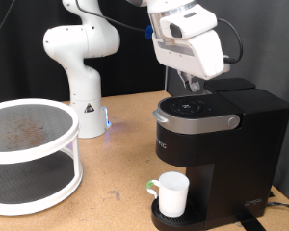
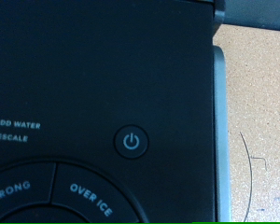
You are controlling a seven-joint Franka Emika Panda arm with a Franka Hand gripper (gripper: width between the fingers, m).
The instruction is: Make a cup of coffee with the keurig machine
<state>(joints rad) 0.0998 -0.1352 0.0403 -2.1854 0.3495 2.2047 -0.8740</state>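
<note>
The keurig machine (image 1: 217, 135) stands at the exterior view's right, black with a grey-silver lid rim, lid closed. The white cup (image 1: 171, 193) sits on its drip tray under the spout, handle toward the exterior view's left. My gripper (image 1: 194, 85) hangs straight above the machine's top, fingertips just over the button panel; its fingers are mostly hidden by the hand. The wrist view shows the machine's top (image 2: 103, 84) close up, with the power button (image 2: 131, 142) and the STRONG and OVER ICE buttons. No fingers show in the wrist view.
A white two-tier round rack (image 1: 29, 154) stands at the exterior view's left. The arm's white base (image 1: 84, 72) is behind it on the wooden table (image 1: 116, 188). A black curtain closes the back.
</note>
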